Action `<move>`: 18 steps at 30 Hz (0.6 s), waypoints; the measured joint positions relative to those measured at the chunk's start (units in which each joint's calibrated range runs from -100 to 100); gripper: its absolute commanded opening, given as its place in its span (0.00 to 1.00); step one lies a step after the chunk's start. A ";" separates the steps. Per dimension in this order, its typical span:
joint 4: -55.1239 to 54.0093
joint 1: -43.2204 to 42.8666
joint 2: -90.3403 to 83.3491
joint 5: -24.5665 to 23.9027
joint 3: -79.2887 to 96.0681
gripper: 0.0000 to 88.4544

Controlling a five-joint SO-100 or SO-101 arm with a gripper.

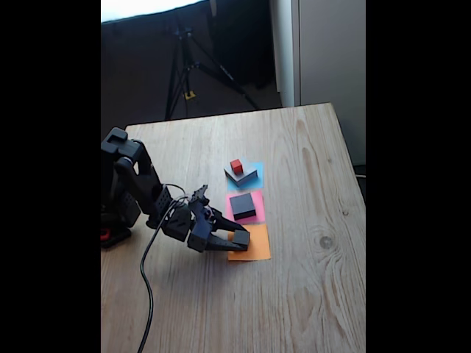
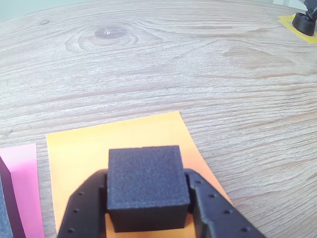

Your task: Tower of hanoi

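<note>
Sitting squarely between the two fingers of the gripper point(image 2: 147, 198), the small black cube point(image 2: 147, 186) is clamped from both sides in the wrist view, its matte top face turned toward the camera. It is over the orange paper square point(image 2: 124, 136); whether it touches the paper or hangs just above it cannot be told. In the fixed view the same cube point(image 1: 241, 238) shows at the tip of the gripper point(image 1: 239, 239), at the left part of the orange paper square point(image 1: 252, 246).

Next up the row in the fixed view, the medium black block point(image 1: 243, 205) rests on the pink paper square point(image 1: 249, 213) (its dark edge point(image 2: 7, 198) and the pink sheet point(image 2: 25, 183) also show at the left of the wrist view). Beyond that, the large flat grey block point(image 1: 241, 175) lies on the blue paper square point(image 1: 254, 170), with the tiny red cube point(image 1: 236, 166) on top of it.

All three sheets lie in a line on a wooden table point(image 1: 309, 294). The black arm point(image 1: 140, 184) reaches in from the left in the fixed view, a cable point(image 1: 147, 287) trailing from it toward the near edge. Behind the table stands a tripod point(image 1: 184, 73).
</note>
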 measured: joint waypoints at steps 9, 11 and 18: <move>-0.08 0.72 0.00 0.00 0.35 0.19; -0.08 0.83 0.00 0.00 0.35 0.21; -0.08 1.86 0.00 0.00 0.35 0.30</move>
